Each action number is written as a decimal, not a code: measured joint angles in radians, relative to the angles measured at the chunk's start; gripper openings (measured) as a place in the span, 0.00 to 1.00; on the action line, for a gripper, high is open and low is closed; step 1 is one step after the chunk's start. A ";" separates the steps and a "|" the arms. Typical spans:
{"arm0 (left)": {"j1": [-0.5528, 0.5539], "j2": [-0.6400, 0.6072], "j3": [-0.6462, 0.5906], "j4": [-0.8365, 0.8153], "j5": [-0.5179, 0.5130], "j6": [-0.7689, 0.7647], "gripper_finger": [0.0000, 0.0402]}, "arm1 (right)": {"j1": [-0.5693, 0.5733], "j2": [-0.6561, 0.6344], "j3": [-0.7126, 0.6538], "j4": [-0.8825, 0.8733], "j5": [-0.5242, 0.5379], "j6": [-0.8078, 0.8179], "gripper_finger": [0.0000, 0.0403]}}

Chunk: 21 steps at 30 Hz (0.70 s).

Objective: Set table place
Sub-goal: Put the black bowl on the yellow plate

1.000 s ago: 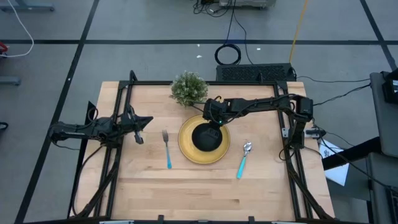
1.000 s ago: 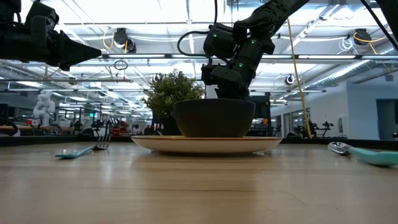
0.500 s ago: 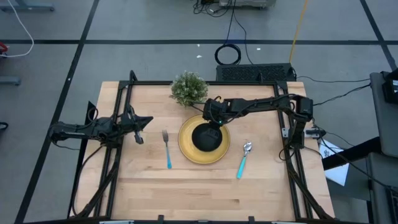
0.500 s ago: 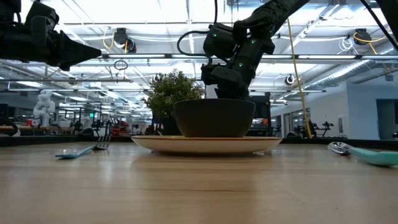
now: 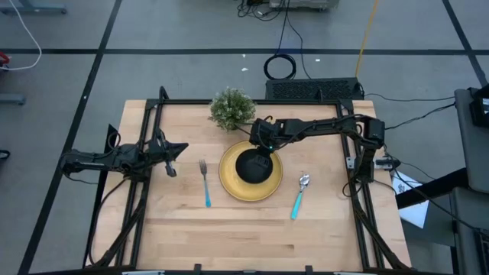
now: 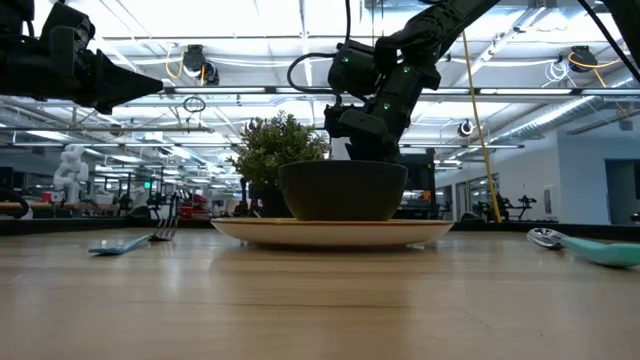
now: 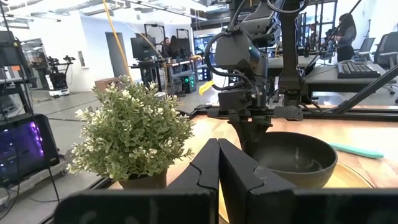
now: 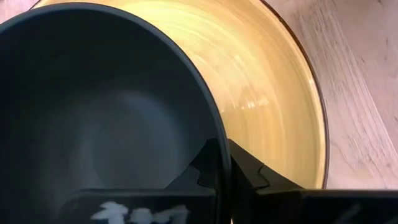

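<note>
The black bowl [image 5: 254,166] stands upright on the round yellow plate [image 5: 229,183] in the middle of the table [image 5: 229,237]. My right gripper [image 5: 264,153] is over the bowl's far rim, shut on it. The fork [image 5: 205,182] lies left of the plate and the spoon [image 5: 299,195] right of it, both with light-blue handles, flat on the wood. My left gripper [image 5: 182,148] is shut and empty, held above the table's left side, left of the fork; its closed fingers show in the left wrist view [image 7: 217,163]. My right gripper [image 8: 225,163] pinches the bowl's rim [image 8: 219,140] on the bowl's far side. One finger [image 8: 205,167] is inside the bowl and the other [image 8: 249,169] outside. The fingers come from above, pointing down. The bowl stands upright with its base on the plate [image 6: 330,232].
A small bushy green potted plant [image 5: 231,108] stands at the table's far edge, just behind the plate and close to my right arm. Bare wood lies toward the near edge [image 5: 244,244]. The black frame [image 5: 145,114] borders the tabletop.
</note>
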<state>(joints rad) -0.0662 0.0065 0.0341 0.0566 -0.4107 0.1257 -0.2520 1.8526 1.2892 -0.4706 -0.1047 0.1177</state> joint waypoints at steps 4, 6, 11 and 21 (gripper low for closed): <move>0.000 0.000 0.000 0.000 0.000 0.000 0.02 | 0.000 0.000 -0.012 0.013 -0.002 0.000 0.00; 0.000 0.000 0.000 0.000 0.000 0.000 0.02 | 0.000 -0.002 -0.025 0.029 -0.003 0.002 0.01; 0.000 0.000 0.000 0.000 0.000 0.000 0.02 | -0.001 -0.002 -0.042 0.048 -0.030 0.018 0.01; 0.000 0.000 0.000 -0.001 0.000 0.000 0.02 | 0.000 0.000 -0.045 0.038 -0.029 0.019 0.06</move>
<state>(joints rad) -0.0661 0.0067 0.0338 0.0555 -0.4107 0.1257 -0.2519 1.8530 1.2446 -0.4325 -0.1333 0.1365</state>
